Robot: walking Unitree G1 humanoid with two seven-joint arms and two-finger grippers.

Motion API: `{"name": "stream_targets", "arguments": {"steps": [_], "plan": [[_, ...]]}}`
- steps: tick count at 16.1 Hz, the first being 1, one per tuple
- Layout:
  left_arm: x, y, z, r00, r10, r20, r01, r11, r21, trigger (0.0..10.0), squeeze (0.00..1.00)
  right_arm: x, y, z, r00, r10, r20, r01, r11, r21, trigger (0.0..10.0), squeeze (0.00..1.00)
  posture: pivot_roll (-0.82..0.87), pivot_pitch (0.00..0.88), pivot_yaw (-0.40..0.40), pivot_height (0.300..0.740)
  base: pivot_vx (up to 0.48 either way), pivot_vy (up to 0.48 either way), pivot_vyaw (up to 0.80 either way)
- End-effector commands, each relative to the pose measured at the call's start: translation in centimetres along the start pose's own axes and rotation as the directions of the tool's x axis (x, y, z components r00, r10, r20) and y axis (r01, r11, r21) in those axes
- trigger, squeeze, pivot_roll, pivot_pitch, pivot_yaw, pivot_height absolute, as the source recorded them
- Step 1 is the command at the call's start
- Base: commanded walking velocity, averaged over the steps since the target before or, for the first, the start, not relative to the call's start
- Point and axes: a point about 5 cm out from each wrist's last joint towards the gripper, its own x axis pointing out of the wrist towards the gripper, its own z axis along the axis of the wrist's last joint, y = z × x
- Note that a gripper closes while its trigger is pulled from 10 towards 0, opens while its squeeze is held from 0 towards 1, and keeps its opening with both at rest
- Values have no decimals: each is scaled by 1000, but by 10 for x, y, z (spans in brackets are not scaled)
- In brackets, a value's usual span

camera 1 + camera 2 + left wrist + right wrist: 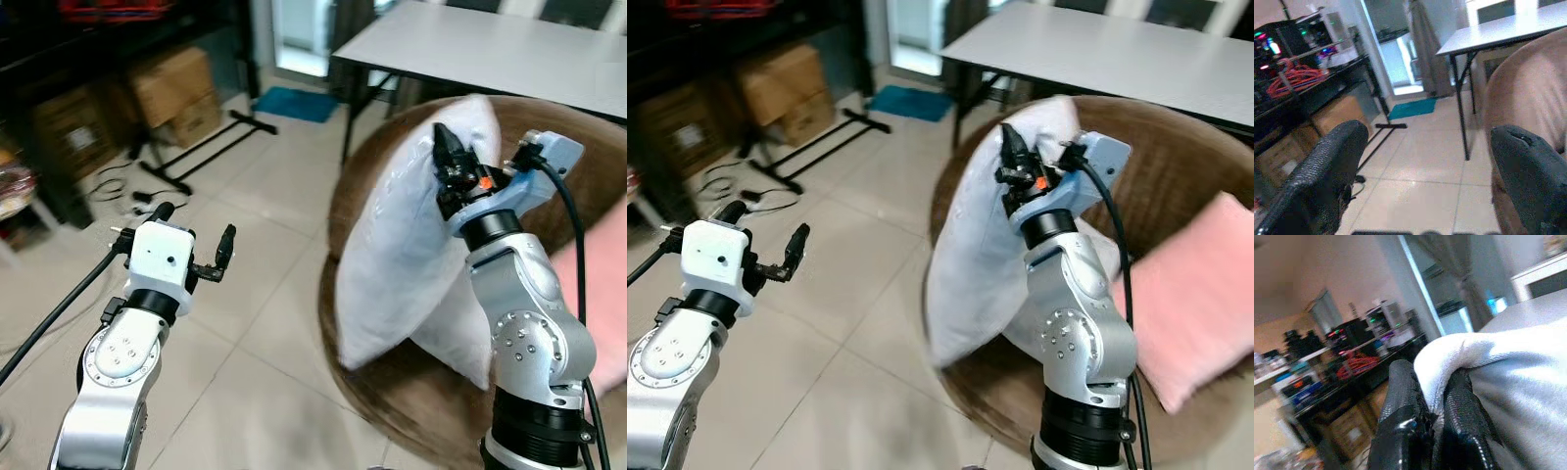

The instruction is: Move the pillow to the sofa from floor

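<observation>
Right wrist view: one white pillow [1508, 382] is pinched at its top edge by the right gripper [1437, 406], fingers clamped tight on the fabric. It's held upright over the round brown sofa [1176, 166], where one pink pillow [1200, 294] is lying. Left gripper [191, 240] is spread wide over the tiled floor [265, 323], nothing held.

Spread left hand [1425, 171] beside sofa [1528, 117]
</observation>
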Motion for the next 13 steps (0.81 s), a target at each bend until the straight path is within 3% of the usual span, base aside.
{"name": "stream_targets", "arguments": {"steps": [1, 7, 10, 13], "plan": [[3, 0, 1, 1000, -2, 4, 2, 1000, 11, 10000, 0, 3, 6, 9, 999, 25, 42, -25, 1000, 7, 10000, 0, 6, 0, 41, 740, 0, 0, -800], [5, 1, 3, 1000, -2, 9, 2, 1000, 15, 10000, 0, 6, 6, 18, 996, 17, 87, -21, 999, 45, 10000, 0, 10, 0, 40, 740, 0, 0, -800], [5, 3, 3, 1000, 4, 12, -4, 1000, 19, 10000, 0, 13, 2, 44, 982, -16, 189, 2, 997, 75, 10000, 0, 17, 0, 36, 740, 0, 0, -800], [6, 4, 4, 1000, 4, 16, -5, 1000, 21, 10000, 0, 15, -7, 45, 985, -44, 166, 45, 999, -1, 10000, 0, 14, 0, 39, 740, 0, 0, -800]]}}
